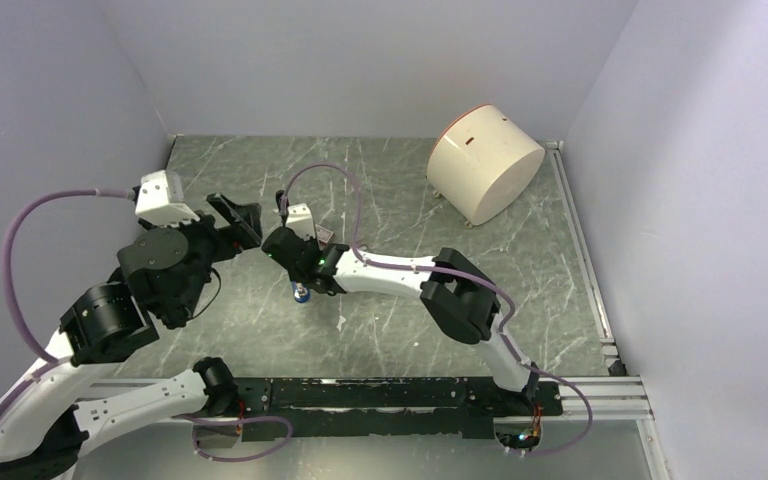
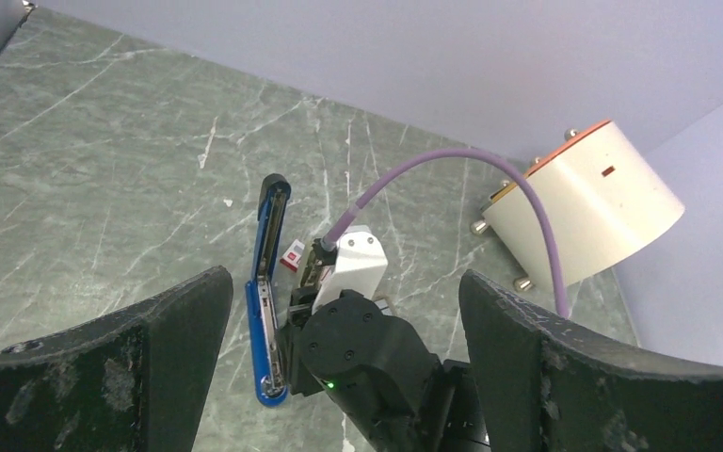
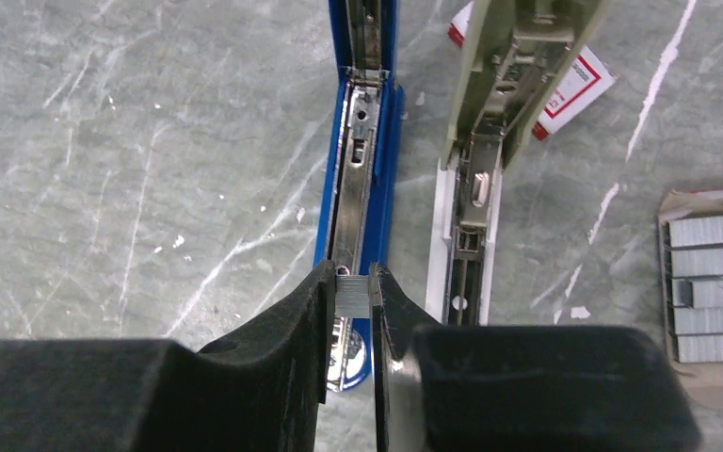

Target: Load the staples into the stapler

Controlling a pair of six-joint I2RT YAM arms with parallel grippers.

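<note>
The blue stapler (image 3: 383, 141) lies opened flat on the table, its silver channel (image 3: 350, 202) facing up. My right gripper (image 3: 352, 282) is shut on a small grey block of staples (image 3: 352, 296), held just above the near end of that channel. The red and white staples box (image 3: 574, 87) lies further off, partly behind a beige stapler. In the left wrist view the blue stapler (image 2: 265, 282) shows beside the right wrist, with the box (image 2: 293, 254) behind it. My left gripper (image 2: 344, 279) hangs open and empty above and to the left (image 1: 240, 222).
A beige-olive stapler (image 3: 478, 179) lies open right of the blue one. A cardboard tray with several staple strips (image 3: 711, 282) sits at the right. A white cylinder with an orange rim (image 1: 485, 160) lies on its side at the back right. Walls close off three sides.
</note>
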